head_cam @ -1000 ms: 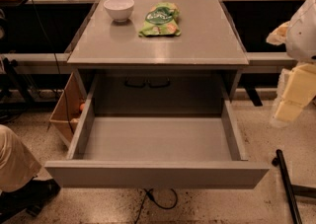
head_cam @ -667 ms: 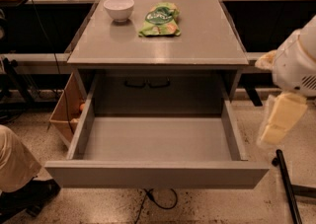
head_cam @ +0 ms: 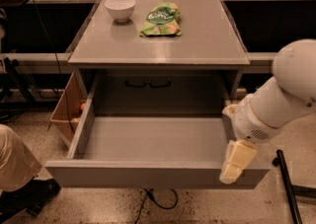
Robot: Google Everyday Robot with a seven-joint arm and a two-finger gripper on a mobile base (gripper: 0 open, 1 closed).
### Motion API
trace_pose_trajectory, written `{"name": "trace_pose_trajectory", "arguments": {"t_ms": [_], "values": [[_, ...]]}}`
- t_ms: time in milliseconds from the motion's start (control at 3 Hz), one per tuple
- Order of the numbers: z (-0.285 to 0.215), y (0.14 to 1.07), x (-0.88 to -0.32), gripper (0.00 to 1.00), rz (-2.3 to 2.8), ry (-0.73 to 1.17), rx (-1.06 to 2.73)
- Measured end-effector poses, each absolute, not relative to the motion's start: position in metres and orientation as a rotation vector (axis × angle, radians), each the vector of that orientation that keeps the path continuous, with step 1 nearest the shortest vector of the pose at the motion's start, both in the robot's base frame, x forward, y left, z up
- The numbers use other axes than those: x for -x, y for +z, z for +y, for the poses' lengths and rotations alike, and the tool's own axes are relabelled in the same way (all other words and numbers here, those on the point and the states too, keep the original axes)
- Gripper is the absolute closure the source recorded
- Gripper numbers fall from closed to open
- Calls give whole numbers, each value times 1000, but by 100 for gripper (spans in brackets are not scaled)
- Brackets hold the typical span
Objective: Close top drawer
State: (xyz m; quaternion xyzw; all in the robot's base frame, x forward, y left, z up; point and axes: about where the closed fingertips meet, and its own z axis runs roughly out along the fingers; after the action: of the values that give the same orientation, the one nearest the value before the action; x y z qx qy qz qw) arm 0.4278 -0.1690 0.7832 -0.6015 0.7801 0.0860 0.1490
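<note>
top drawer (head_cam: 153,141): stands well out of the grey cabinet (head_cam: 207,45), toward the near edge of the view; bare inside; long axis left to right; flat front (head_cam: 133,174) nearest the camera.

gripper (head_cam: 236,163): hangs from the white arm (head_cam: 281,99) at the drawer's near right corner, pointing down, overlapping the right end of the front's top edge; touching or just above, not to be told. how far open: fully; nothing seen in its hold.

key relation: drawer body to the left of and beyond the gripper; closing travel from near edge to far edge, straight back under the cabinet top. likely need: contact on the outer face of the front, then a push away from the camera. risk: skewing on the runners from a push so far toward the right end.

room: bare floor (head_cam: 197,208) before the front; black pole (head_cam: 289,183) near the right; a person's leg (head_cam: 15,161) at the near left corner; cardboard box (head_cam: 66,112) against the cabinet's left side. white bowl (head_cam: 120,8) and green bag (head_cam: 161,19) on the top's far edge, outside the travel.
</note>
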Motion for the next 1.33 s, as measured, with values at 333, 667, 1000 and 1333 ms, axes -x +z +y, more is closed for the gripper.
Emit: {"name": "trace_pose_trajectory", "arguments": {"t_ms": [333,667,1000,1333], "values": [[-153,739,-432,0,2233,314,1729],[-137,710,-434,0,2218,365,1728],[-122,694,-438,0,2194,397,1721],[-106,683,-445,0,2164,423,1708]]}}
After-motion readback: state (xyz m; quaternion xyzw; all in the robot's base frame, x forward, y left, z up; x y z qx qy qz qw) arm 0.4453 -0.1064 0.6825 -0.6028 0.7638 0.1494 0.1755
